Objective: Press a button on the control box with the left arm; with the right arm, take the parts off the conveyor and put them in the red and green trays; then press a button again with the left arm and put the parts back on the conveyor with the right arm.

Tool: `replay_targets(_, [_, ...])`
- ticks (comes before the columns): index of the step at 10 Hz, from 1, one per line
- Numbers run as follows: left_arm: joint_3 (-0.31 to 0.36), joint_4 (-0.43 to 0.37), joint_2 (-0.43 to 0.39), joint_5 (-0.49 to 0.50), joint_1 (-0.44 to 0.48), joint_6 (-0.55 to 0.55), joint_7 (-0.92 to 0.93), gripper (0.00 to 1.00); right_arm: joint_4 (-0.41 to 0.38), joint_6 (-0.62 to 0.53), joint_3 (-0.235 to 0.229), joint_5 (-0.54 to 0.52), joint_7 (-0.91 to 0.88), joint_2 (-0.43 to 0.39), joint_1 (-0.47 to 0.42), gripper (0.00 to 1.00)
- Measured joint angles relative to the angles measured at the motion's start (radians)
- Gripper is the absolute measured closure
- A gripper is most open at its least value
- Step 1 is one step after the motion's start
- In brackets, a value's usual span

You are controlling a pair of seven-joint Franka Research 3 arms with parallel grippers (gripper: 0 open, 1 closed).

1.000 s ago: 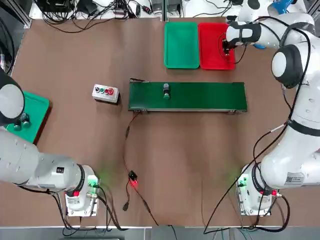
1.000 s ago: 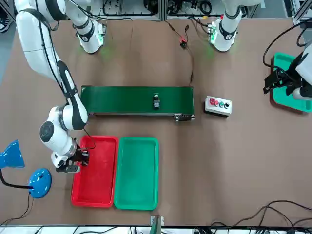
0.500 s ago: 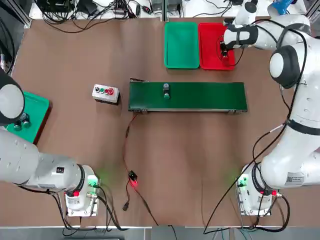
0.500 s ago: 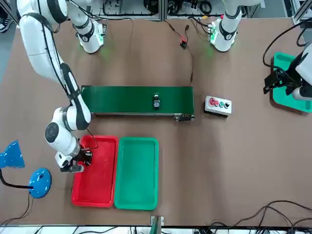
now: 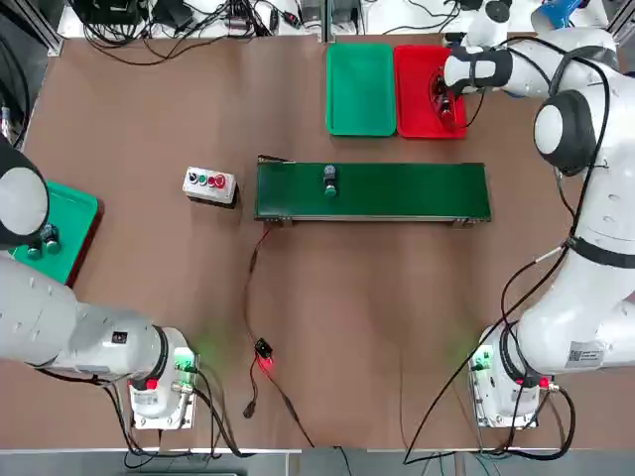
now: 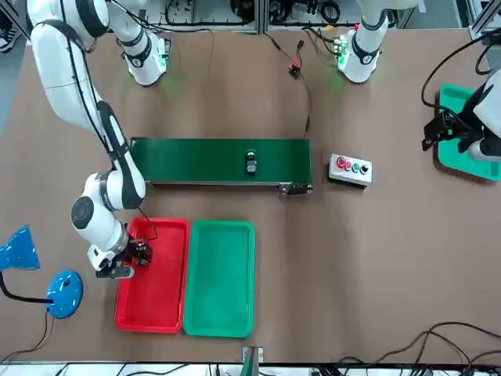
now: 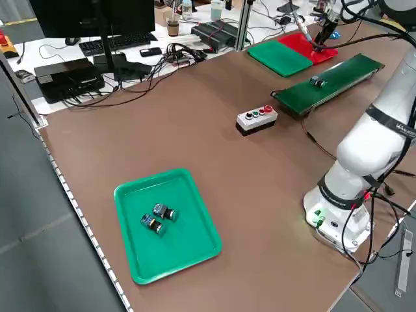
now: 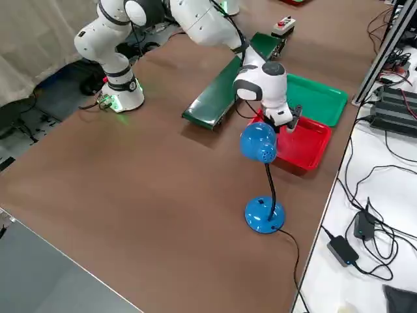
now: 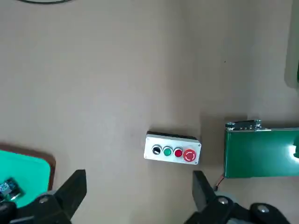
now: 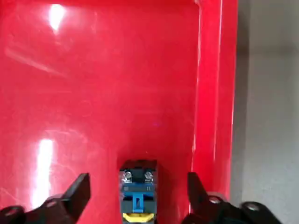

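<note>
Red plastic fills the right wrist view: the red tray (image 10: pixel 117 84) lies under the right tool (image 10: pixel 135 196), whose two fingers (image 10: pixel 74 193) stand wide apart with a small part (image 10: pixel 137 196) between them, resting on the tray floor close to the tray's side wall; the fingers do not touch it. The part has a black body with two screws, a blue middle and a yellow end. From overhead, the right tool (image 5: pixel 446 94) hangs over the right edge of the red tray (image 5: pixel 417 89) at the far right of the bench (image 5: pixel 149 119), and the green tray (image 5: pixel 359 87) lies just beside the red one, on its left. Nearer the robot, the green conveyor (image 5: pixel 397 190) runs left to right, with another part (image 5: pixel 329 180) sitting on it toward its left end. The control box (image 5: pixel 209 184), with its row of buttons, sits just left of the conveyor's left end. The left tool (image 9: pixel 135 191) is parked well off to the left, its fingers spread apart and holding nothing, above a second green tray (image 7: pixel 166 224) at the bench's left edge that holds two small parts (image 7: pixel 157 218). A blue desk lamp (image 8: pixel 260 169) stands near the red tray at the far right.
</note>
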Motion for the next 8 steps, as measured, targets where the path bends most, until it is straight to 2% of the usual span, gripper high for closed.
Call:
replay_targets(2, [0.0,0.0,0.0,0.0,-0.002,0.0,0.0,0.0,0.025,-0.111,0.007,-0.001,0.0,-0.062,0.003,0.0])
replay_targets(3, [0.0,0.001,0.0,0.0,-0.003,0.0,0.0,0.0,0.036,-0.213,0.016,-0.001,0.0,-0.12,0.014,0.0])
replay_targets(5, [0.0,0.001,0.0,0.0,-0.003,0.0,0.0,0.0,0.043,-0.423,0.024,0.0,0.081,-0.273,0.091,0.0])
replay_targets(6, [0.0,0.002,0.0,0.0,-0.004,0.0,0.0,0.0,0.04,-0.479,0.026,0.0,0.163,-0.328,0.135,0.0])
replay_targets(8, [0.0,0.002,0.0,0.0,-0.004,0.0,0.0,0.0,0.035,-0.577,0.03,0.001,0.288,-0.37,0.235,0.0])
